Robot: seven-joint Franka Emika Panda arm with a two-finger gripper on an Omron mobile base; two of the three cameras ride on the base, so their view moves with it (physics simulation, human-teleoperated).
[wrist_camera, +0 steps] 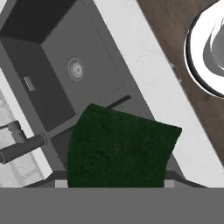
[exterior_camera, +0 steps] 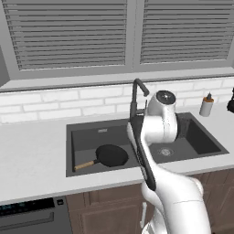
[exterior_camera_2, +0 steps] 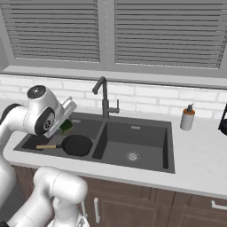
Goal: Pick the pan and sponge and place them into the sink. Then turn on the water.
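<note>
The light speckled counter (exterior_camera_2: pixel 195 155) is set under the slatted window and carries the dark grey rectangular double-basin sink (exterior_camera_2: pixel 146 168), into which everything in the task is to be gathered. The tall dark grey faucet (exterior_camera_2: pixel 104 99) is mounted at the back over the central divider, so either basin can be reached by its spout; no stream is seen falling from it, so the water is judged to be left for last.

The round, shallow black frying pan (exterior_camera_2: pixel 77 145) with the straight light-brown wooden handle is already laid flat in the left basin, its handle pointing toward the basin's left wall. That part of the task appears to be done.

The hand (exterior_camera_2: pixel 66 120) is held high above the middle of the sink, well in front of the faucet. In the hand view, the small green block of a sponge (wrist_camera: pixel 118 151) is seen squarely between the finger tips, close to the camera, so the hand is judged to be closed on the sponge rather than standing free. It is carried over the sink, apart from the pan, presumably so that it can be released to drop inside the sink walls.

A small white soap bottle (exterior_camera_2: pixel 187 117) is left standing on the counter to the right of the sink, untouched.
</note>
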